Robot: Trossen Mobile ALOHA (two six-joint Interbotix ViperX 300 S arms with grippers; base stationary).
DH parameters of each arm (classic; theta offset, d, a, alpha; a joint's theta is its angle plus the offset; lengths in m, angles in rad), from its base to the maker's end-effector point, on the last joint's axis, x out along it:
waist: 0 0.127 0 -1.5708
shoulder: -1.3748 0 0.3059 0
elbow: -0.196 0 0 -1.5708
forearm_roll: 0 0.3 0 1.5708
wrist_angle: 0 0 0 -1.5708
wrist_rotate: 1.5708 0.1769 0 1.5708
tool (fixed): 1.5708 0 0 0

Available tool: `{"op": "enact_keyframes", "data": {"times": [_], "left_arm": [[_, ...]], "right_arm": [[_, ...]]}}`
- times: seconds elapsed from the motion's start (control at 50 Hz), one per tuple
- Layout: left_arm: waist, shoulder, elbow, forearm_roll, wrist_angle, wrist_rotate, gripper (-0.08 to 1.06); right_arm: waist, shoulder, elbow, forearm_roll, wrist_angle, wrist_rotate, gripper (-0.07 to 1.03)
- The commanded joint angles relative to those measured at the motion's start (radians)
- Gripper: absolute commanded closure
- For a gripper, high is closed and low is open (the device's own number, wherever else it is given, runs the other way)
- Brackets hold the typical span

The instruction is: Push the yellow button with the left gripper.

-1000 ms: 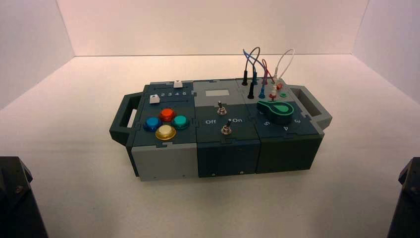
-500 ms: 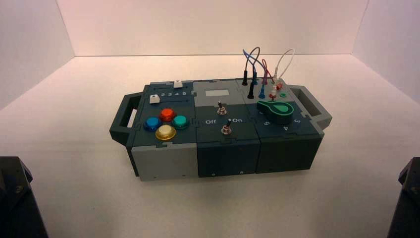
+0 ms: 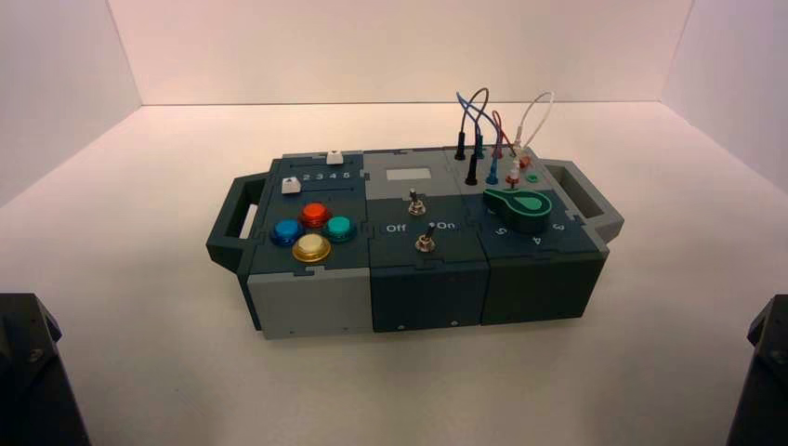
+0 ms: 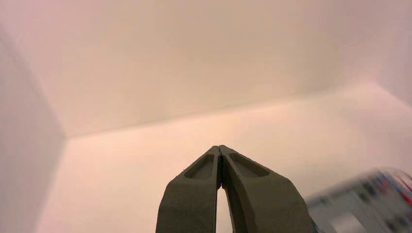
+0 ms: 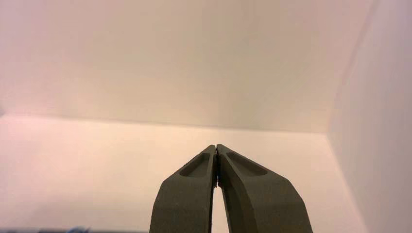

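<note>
The yellow button [image 3: 311, 247] is the nearest of the four round buttons on the left top of the box [image 3: 307, 307]. The red-orange [image 3: 314, 215], teal [image 3: 339, 228] and blue [image 3: 284, 232] buttons lie round it. My left gripper [image 4: 220, 147] is shut and empty, with its tips pressed together. It is far from the button; a corner of the box [image 4: 362, 204] shows off to one side in the left wrist view. The left arm [image 3: 32, 372] is moving at the near left corner. My right gripper [image 5: 215, 146] is shut and empty, and the right arm [image 3: 767, 367] is moving at the near right corner.
The box's middle bears two toggle switches [image 3: 424, 240]. Its right part has a green knob [image 3: 517, 208] and plugged wires [image 3: 488, 130] standing up at the back. Handles [image 3: 232, 218] stick out at both ends. White walls close in the table [image 3: 139, 186] on three sides.
</note>
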Motion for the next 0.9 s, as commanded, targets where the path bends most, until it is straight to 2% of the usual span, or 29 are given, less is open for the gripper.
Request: {"op": "enact_keyframes", "data": {"times": [0.02,0.24,0.34,0.38,0.5,0.6,0.82,0.9], "left_arm": [[-0.095,0.048,-0.054,0.002,0.104,0.008,1.00],[-0.236,0.106,-0.067,-0.003,0.235,0.006,1.00],[-0.273,0.124,-0.071,-0.008,0.268,0.005,1.01],[-0.296,0.147,-0.071,-0.012,0.291,0.002,1.01],[-0.339,0.195,-0.072,-0.020,0.308,0.000,1.00],[-0.370,0.253,-0.072,-0.031,0.310,-0.005,1.01],[-0.411,0.419,-0.087,-0.034,0.308,-0.014,1.01],[-0.433,0.486,-0.098,-0.046,0.308,-0.018,1.01]], "right_arm": [[0.064,0.044,-0.058,0.002,0.057,0.000,0.99],[0.215,0.129,-0.103,0.006,0.164,0.000,0.99],[0.275,0.149,-0.112,0.006,0.192,0.002,0.99],[0.319,0.166,-0.120,0.011,0.210,0.002,0.98],[0.402,0.202,-0.135,0.026,0.242,0.002,0.99],[0.443,0.229,-0.149,0.035,0.279,0.002,0.99],[0.522,0.275,-0.176,0.048,0.330,0.002,0.98],[0.546,0.281,-0.179,0.049,0.337,0.002,0.98]]}}
